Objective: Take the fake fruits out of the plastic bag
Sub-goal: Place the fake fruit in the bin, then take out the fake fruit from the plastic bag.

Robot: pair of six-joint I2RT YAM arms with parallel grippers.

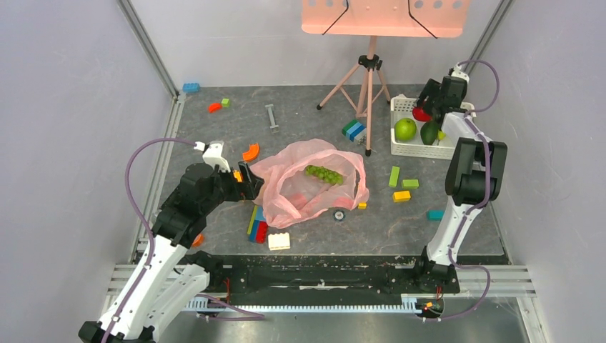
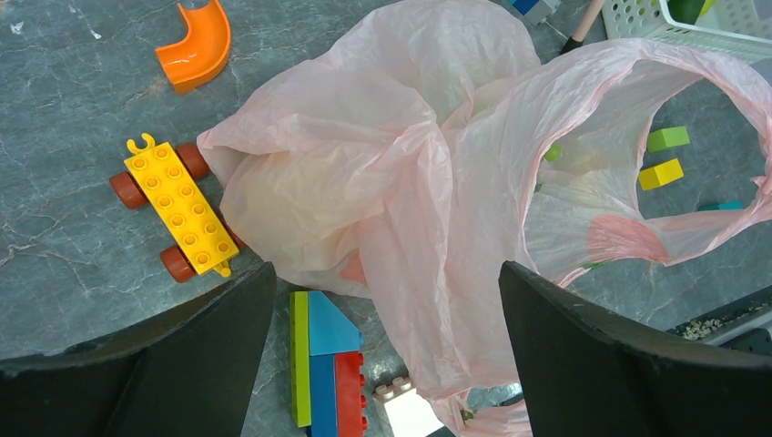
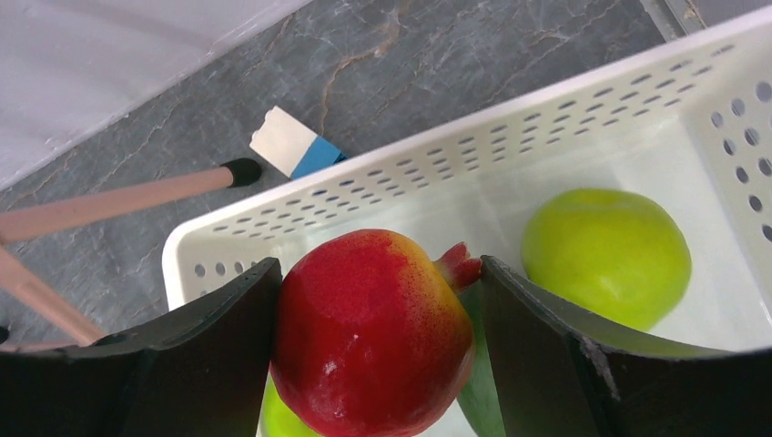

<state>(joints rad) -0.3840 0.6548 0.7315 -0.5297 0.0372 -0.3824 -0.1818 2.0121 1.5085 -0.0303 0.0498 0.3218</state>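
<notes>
Removal of the fake fruits, nearly complete. The right hand (image 3: pixel 378 264) is closed on a red fruit (image 3: pixel 364 337) and holds it over the white basket (image 3: pixel 455 137), which stands at about 2 o'clock from the plastic bag (image 2: pixel 382 155) in the overhead view. The basket already contains a green apple (image 3: pixel 605 255) and, just beside it at 3 o'clock, a dark green avocado (image 1: pixel 429 133). We judge the main risk here to be the release. The red fruit hangs close to the basket's far wall and above the other fruits, so it could strike the rim or a round fruit beneath and roll out onto the counter (image 1: pixel 300 114). The bag lies crumpled in mid-counter with its mouth toward 3 o'clock, and only the green grapes (image 1: pixel 323 174) show through its film. The left hand (image 2: pixel 387 269) hovers at the bag's 9 o'clock edge, fingers spread wide and holding nothing. Because the bag is unpinned, we expect the thin film could drag or fold over the grapes when they are reached for.
</notes>
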